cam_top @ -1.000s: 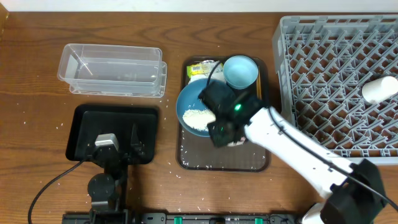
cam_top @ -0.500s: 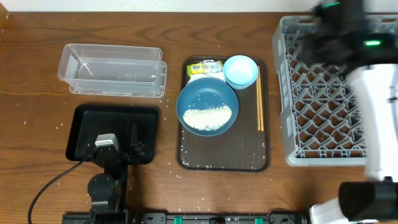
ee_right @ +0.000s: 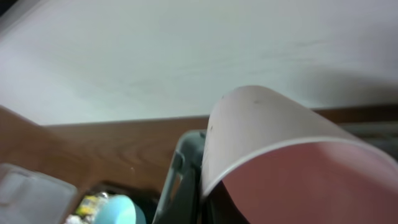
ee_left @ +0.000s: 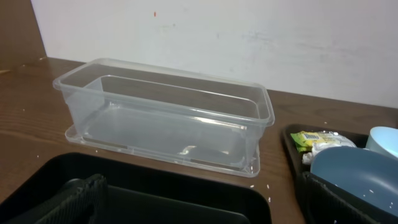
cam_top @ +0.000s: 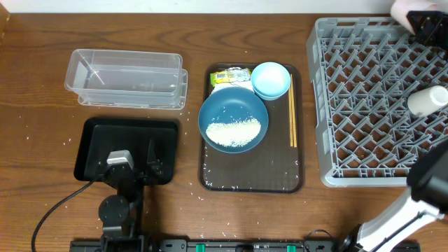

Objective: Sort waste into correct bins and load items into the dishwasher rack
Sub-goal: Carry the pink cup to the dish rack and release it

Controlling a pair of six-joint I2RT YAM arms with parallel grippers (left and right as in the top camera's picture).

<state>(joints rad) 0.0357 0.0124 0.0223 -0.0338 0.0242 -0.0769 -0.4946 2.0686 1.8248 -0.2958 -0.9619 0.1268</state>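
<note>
Dark brown wood-grain table; plain white wall behind its far edge; soft even light

bowl w/ rice on brown tray | chopsticks beside bowl | white cup in rack

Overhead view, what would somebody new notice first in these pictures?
The big grey rack fills the right side, with a white cup lying in it. At its far right corner the right gripper holds a pink cup, which crowds the right wrist view. In the middle, a dark-blue bowl of white rice sits on a brown tray.
</note>
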